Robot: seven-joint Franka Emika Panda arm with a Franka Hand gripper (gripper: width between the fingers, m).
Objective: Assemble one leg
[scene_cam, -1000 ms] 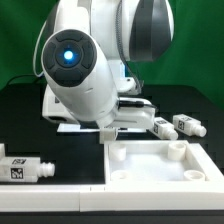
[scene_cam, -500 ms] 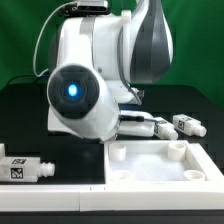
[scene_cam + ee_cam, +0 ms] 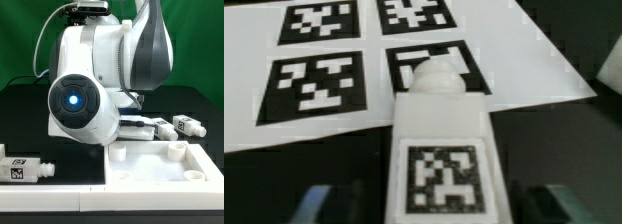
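Observation:
In the wrist view a white leg with a black-and-white tag lies lengthwise between my fingers. Its narrower round tip rests over the marker board. My gripper is open, and its dark fingers stand apart from the leg on either side, with a gap on each side. In the exterior view the gripper is hidden behind the arm's bulky white body. Two more legs lie at that view's right and one leg at its left.
The large flat white square panel with a raised rim and corner sockets lies at the front right of the exterior view. The table top is black, with a green backdrop behind it.
The arm has swung down and forward. Its blue-lit joint now sits lower in the exterior view. The legs and the panel have not moved.

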